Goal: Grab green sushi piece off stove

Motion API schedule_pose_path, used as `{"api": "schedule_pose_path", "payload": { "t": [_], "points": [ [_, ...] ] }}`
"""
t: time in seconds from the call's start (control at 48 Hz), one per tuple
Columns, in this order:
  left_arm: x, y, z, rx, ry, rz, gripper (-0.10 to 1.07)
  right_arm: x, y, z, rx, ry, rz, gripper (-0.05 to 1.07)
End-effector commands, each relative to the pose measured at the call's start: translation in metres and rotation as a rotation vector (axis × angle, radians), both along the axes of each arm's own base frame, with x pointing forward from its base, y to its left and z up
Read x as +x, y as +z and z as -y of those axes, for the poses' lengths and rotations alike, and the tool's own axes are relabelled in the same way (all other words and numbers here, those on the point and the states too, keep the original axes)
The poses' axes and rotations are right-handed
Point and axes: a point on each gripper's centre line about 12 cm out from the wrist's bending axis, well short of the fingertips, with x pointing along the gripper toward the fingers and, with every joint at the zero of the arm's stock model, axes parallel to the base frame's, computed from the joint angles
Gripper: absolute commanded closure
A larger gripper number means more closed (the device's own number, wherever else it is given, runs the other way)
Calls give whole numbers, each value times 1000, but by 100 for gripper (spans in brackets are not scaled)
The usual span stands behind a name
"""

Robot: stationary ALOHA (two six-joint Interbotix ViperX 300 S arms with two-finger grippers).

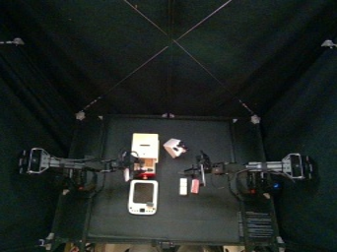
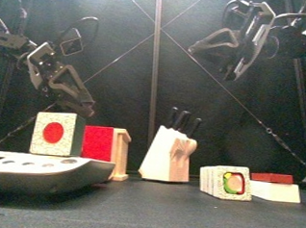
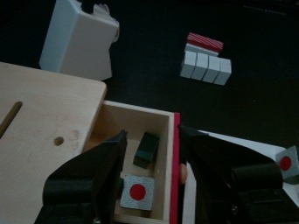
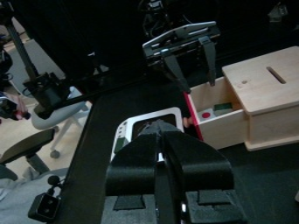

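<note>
1. Black curtains (image 1: 79,59) closed in a small black bench (image 1: 211,219) that carried every item.
2. The green sushi piece (image 2: 225,182) stood on the stove, not on the bench itself. It was near the stove's right edge, with its cut face turned to the bench's front edge. It showed no clear long axis.
3. A red-and-white sushi piece sat well away from it on the right, and a knife block (image 2: 166,155) stood to the right, further back.
4. The right gripper (image 2: 239,55) hung high above that side, its jaws drawn together and empty. The left gripper looked the nearer one, and I judged it would have to come down and forward.
5. The left gripper (image 3: 152,144) hovered, spread wide and empty, over the wooden box (image 3: 52,109) behind the stove.
</note>
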Motion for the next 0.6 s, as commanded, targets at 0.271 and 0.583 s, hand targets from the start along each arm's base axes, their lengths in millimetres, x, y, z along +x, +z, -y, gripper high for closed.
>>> {"api": "schedule_pose_path", "payload": {
  "t": [0.271, 0.583],
  "points": [
    [12, 14, 84, -15, -302, 31, 11, 3, 12, 2, -1, -4, 38, 65],
    [34, -3, 139, -74, -426, -183, 11, 4, 10, 2, 3, -4, 33, 65]
  ]
}}
